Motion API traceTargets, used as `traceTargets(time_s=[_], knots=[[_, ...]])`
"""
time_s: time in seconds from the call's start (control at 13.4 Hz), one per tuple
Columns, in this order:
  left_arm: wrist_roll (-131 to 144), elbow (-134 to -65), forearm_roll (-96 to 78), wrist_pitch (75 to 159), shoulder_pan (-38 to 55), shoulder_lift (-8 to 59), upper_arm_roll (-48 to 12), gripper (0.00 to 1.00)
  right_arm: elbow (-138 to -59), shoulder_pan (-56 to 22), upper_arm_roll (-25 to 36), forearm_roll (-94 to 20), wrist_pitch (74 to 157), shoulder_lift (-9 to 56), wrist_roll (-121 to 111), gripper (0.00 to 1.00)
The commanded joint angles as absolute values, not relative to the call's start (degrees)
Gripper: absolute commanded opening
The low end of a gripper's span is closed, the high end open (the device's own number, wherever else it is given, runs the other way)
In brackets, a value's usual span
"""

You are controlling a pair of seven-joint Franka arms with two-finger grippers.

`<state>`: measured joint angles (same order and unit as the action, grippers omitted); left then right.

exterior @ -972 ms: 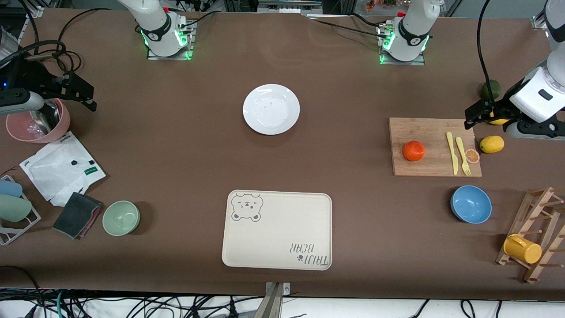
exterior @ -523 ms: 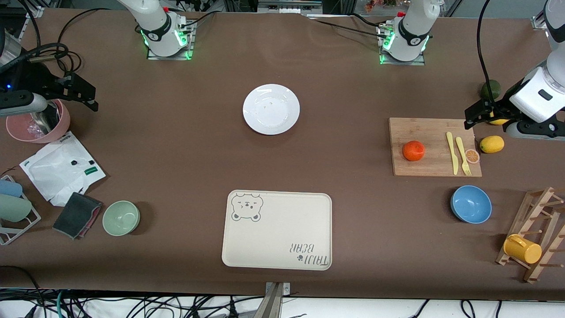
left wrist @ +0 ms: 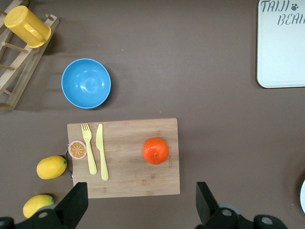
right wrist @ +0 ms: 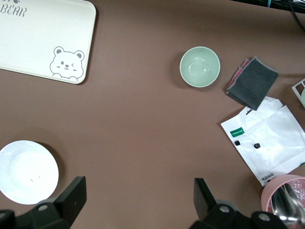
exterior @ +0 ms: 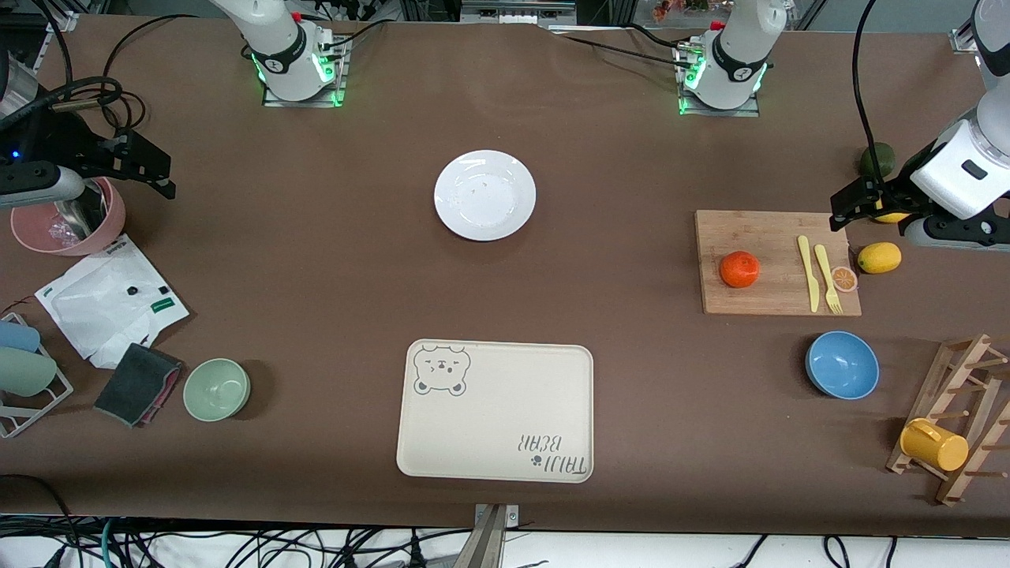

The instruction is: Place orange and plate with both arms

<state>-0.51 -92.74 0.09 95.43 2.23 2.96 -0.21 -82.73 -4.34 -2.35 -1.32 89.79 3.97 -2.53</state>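
Observation:
The orange (exterior: 739,269) sits on a wooden cutting board (exterior: 769,237) toward the left arm's end of the table. It also shows in the left wrist view (left wrist: 156,150). The white plate (exterior: 484,195) lies on the table's middle, empty, and shows at the edge of the right wrist view (right wrist: 27,171). My left gripper (exterior: 841,207) is open and empty, up over the board's corner, apart from the orange; the left wrist view (left wrist: 141,205) shows its jaws wide. My right gripper (exterior: 164,172) is open and empty, up over the table beside a pink bowl (exterior: 67,229), well away from the plate; its jaws stand wide in the right wrist view (right wrist: 137,200).
A cream bear-printed tray (exterior: 495,410) lies nearer the camera than the plate. On the board lie a yellow knife (exterior: 806,272), a fork and an orange slice (exterior: 844,278). Lemons (exterior: 879,257), a blue bowl (exterior: 842,364), a cup rack (exterior: 955,434), a green bowl (exterior: 216,389) and a white bag (exterior: 110,300) lie around.
My right gripper has stayed still beside the pink bowl. The left arm, the orange and the plate have not moved.

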Motion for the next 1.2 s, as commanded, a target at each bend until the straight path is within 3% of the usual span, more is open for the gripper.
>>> traceTargets(time_s=[0.0, 0.37, 0.75, 1.12], knots=[[-1.2, -93.0, 1.2, 95.2, 2.4, 3.0, -0.2, 1.00, -84.4, -4.0, -2.4, -1.8, 89.8, 2.5, -3.4, 1.00], [-0.5, -92.8, 1.0, 94.5, 2.4, 6.5, -0.2, 1.00, -84.4, -4.0, -2.4, -1.8, 89.7, 2.5, -3.4, 1.00], [-0.9, -93.5, 0.9, 94.1, 1.6, 16.6, -0.2, 1.00, -84.5, -4.0, -2.4, -1.8, 89.7, 2.5, -3.3, 1.00], [-0.9, -106.9, -0.8, 107.1, 1.5, 16.8, -0.4, 1.00, -84.5, -4.0, -2.4, -1.8, 89.7, 2.5, -3.3, 1.00]])
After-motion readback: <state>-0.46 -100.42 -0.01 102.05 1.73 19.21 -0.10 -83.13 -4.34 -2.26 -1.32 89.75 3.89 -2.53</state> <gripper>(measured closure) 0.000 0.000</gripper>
